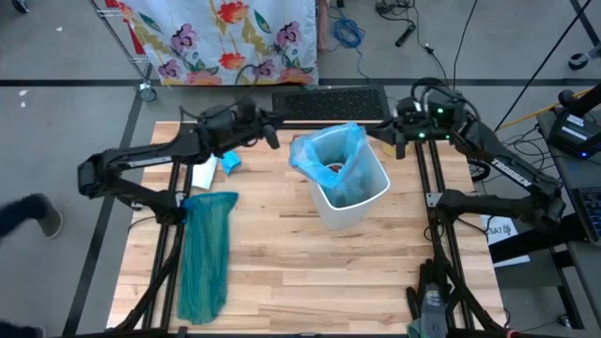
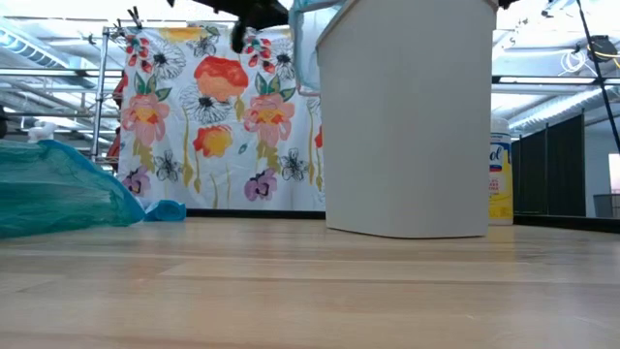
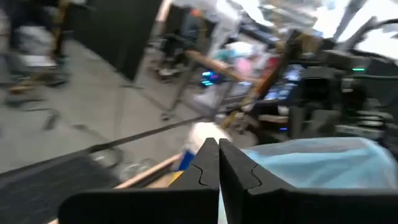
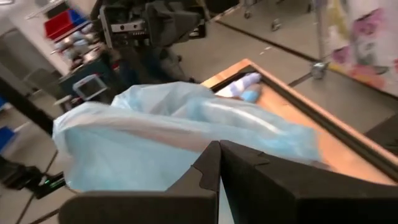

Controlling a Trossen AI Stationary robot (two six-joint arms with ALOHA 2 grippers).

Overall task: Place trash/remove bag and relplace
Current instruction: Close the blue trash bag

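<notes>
To lift the bag (image 1: 331, 155) cleanly out of the bin (image 1: 352, 197) near the table's (image 1: 282, 253) far edge, each pincer should part and pinch opposite rim folds, since left gripper (image 1: 273, 139) and right gripper (image 1: 382, 148) hover clenched, grasping nothing.

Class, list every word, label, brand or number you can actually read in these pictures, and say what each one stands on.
None can be read in full.
Yellow canister behind the white bin: blue label lettering, partly hidden, too blurred to read.
White sheet beside the table's right edge: dark print, too small to read.
Floral cloth: pattern only, no text.
</notes>
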